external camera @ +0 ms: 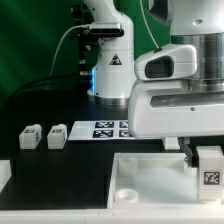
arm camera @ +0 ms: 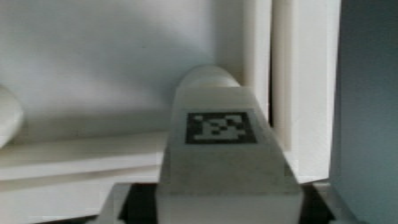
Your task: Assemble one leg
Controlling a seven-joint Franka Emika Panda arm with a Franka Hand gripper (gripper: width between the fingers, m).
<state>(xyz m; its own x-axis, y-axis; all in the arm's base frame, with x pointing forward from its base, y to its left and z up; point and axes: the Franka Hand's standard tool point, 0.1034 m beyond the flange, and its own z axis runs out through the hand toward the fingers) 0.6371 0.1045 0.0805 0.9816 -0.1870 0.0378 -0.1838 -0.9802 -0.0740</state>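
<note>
My gripper (external camera: 203,158) is shut on a white leg (external camera: 209,168) with a black-and-white tag and holds it over the right part of the large white panel (external camera: 150,172). In the wrist view the leg (arm camera: 219,135) stands between the two dark fingers (arm camera: 139,205), its tapered end pointing away toward the panel's surface (arm camera: 89,120). I cannot tell whether the leg touches the panel. Two more legs (external camera: 30,136) (external camera: 57,133) lie side by side on the black table at the exterior view's left.
The marker board (external camera: 105,128) lies behind the panel, in front of the robot's base (external camera: 110,70). Another white part (external camera: 4,175) shows at the exterior view's left edge. The panel has a raised rim and a hole near its front-left corner (external camera: 126,193).
</note>
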